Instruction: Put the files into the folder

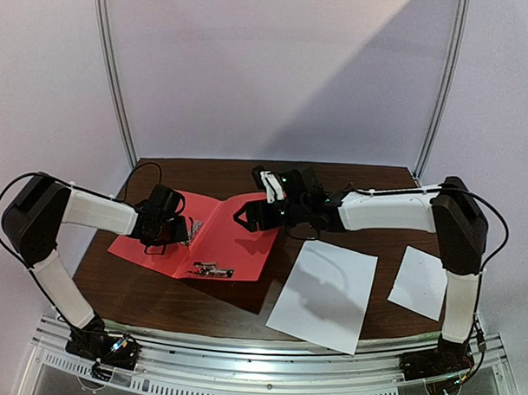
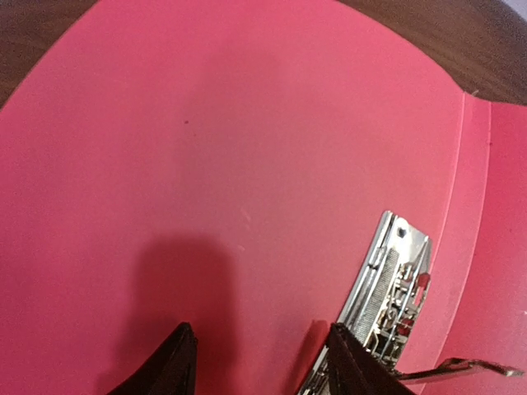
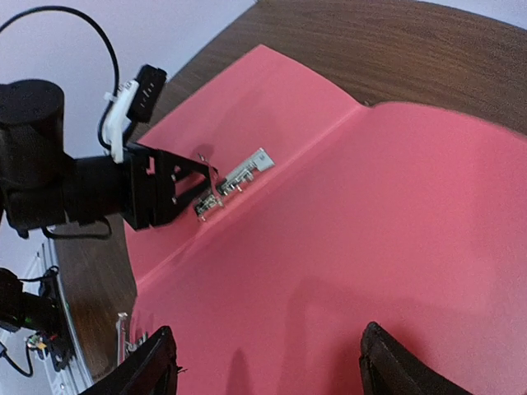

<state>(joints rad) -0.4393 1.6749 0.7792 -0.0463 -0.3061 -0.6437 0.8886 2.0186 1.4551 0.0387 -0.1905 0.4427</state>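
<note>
- Paper lies flat on the table (image 1: pixel 191 303), front right: big sheet (image 1: pixel 323 295), small sheet (image 1: pixel 419 282).
- Red folder (image 1: pixel 232 244) lies open to the left of them, metal clip (image 2: pixel 395 280) inside.
- Left gripper (image 2: pixel 262 326) is half-spread by the clip, right gripper (image 3: pixel 268 329) wide over the folder, both empty.

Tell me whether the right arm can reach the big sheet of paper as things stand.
Probably yes. The big sheet lies bare on the table beside the folder, and the right gripper hovers open, empty.
</note>
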